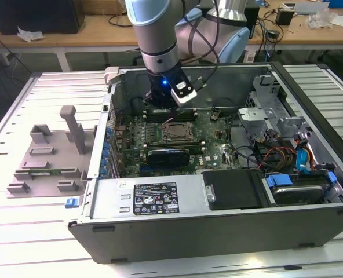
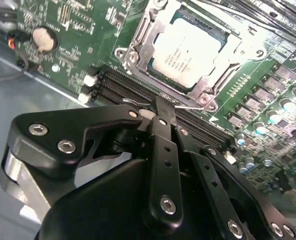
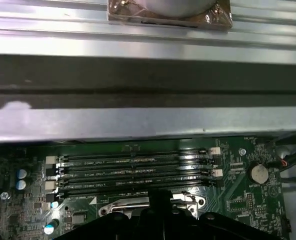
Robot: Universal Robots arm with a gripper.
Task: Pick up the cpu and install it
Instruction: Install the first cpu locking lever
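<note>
Tool shut, though whether it holds anything unclear; cpu, flat square w/ silver-grey top, sits in socket.

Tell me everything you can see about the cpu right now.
The cpu is a flat square chip with a pale, shiny silver-grey metal top bearing faint print. It lies flat in the metal-framed socket on the green motherboard, the frame surrounding its edges. The tool hangs just beside the socket, not touching the chip.
</note>
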